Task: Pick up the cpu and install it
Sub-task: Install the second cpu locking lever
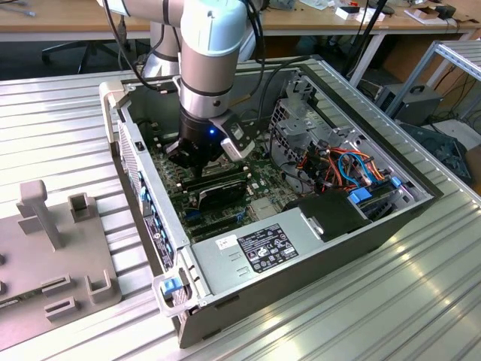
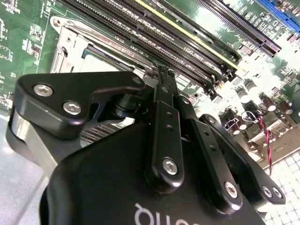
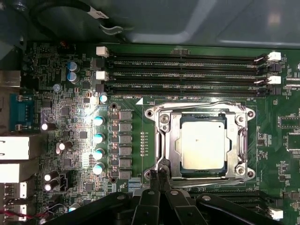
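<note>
The cpu (image 3: pixel 202 143) is a flat silver-grey square lying in its socket on the green motherboard, with the hinged metal frame (image 3: pixel 161 140) around it. In the second wrist view a pale corner of the cpu (image 2: pixel 98 63) shows beyond the gripper body. My gripper (image 3: pixel 159 172) is shut, its two black fingertips pressed together at the socket frame's corner, beside the cpu and not on it. Nothing shows between the fingers (image 2: pixel 161 82). In the exterior view the gripper (image 1: pixel 189 159) reaches down into the open computer case (image 1: pixel 150 188).
Black memory slots (image 3: pixel 187 75) run along one side of the socket. A black graphics card (image 1: pixel 218 192) lies just in front of the gripper, and the power supply (image 1: pixel 263 248) and drive cables (image 1: pixel 353 169) are nearby. A grey fixture (image 1: pixel 52 248) stands outside at the exterior view's left.
</note>
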Robot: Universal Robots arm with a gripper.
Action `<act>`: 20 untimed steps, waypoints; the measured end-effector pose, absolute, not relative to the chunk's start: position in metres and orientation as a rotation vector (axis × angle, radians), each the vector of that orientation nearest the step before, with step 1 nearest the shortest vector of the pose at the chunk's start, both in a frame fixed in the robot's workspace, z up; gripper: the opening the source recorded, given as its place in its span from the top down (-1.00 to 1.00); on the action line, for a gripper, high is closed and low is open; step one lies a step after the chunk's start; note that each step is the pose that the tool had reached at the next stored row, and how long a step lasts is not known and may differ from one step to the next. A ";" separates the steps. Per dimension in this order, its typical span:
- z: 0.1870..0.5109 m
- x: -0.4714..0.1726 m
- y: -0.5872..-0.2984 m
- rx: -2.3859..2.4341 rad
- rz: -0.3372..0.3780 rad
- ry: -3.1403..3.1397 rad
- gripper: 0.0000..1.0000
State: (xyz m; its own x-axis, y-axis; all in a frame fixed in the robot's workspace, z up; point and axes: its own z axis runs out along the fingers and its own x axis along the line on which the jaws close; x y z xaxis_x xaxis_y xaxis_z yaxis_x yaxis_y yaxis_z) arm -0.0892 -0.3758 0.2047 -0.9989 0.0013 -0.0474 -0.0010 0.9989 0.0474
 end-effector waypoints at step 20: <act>0.208 -0.091 -0.376 0.000 0.071 3.091 0.79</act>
State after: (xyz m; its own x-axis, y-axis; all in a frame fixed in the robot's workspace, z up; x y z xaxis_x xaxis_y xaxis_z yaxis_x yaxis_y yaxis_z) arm -0.0912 -0.3756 0.2081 -0.9988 0.0012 -0.0495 -0.0011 0.9990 0.0458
